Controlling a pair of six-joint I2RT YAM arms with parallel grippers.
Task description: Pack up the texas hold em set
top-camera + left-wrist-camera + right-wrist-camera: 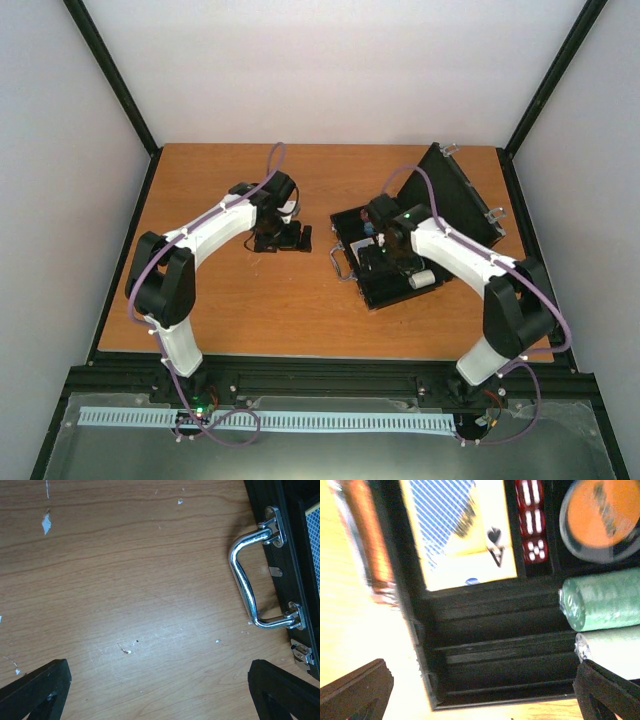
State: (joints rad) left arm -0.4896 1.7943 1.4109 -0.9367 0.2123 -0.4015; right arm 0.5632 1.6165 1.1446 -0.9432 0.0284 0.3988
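Top external: 1 black case lying open right of centre on the table. Its lid stands up toward the right rear. 1 metal handle on the case edge that faces the left arm. 2 arms, 2 grippers.

Counts inside the case, from the right wrist view:
- 1 card deck, blue pattern with a spade mark, in the compartment by the case wall.
- 3 red dice in a single column just beside the deck.
- 1 orange disc on the other side of the dice.
- 1 green chip stack on its side in a groove.
- 1 white chip stack in the next groove, just beside the green one.
- The grooves next to those stacks show only black lining.

Left gripper: fingers far apart, nothing held. It hovers over bare wood just beside the handle and is clear of it.

Right gripper: fingers spread wide over the chip grooves, nothing between them. One finger overlaps the white stack in view. Can't tell if it touches.
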